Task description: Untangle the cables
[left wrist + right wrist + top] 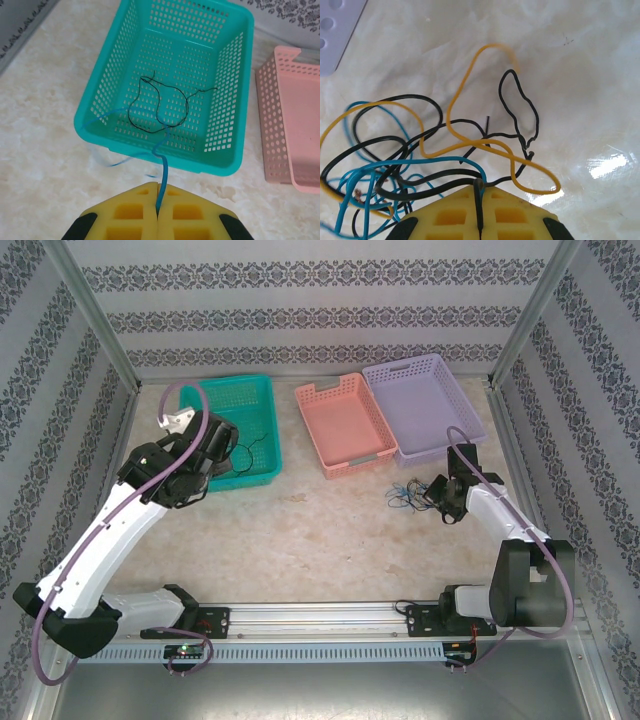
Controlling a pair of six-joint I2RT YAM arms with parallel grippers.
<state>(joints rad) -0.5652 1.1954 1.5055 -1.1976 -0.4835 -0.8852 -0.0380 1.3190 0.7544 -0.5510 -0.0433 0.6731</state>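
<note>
My left claw pinching thin blue wire, draped over near rim of teal perforated plastic basket — loose black wire inside. My right claw clamps black strand in tangled coloured wires on counter. I judge deposit step — next: ease blue over rim, release.

Right tool pinching black strand of cables.

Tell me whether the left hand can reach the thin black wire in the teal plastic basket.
Probably yes: the left hand hovers just before the open-topped teal basket, nothing covering the black wire. But it's shut on a thin blue wire.
</note>
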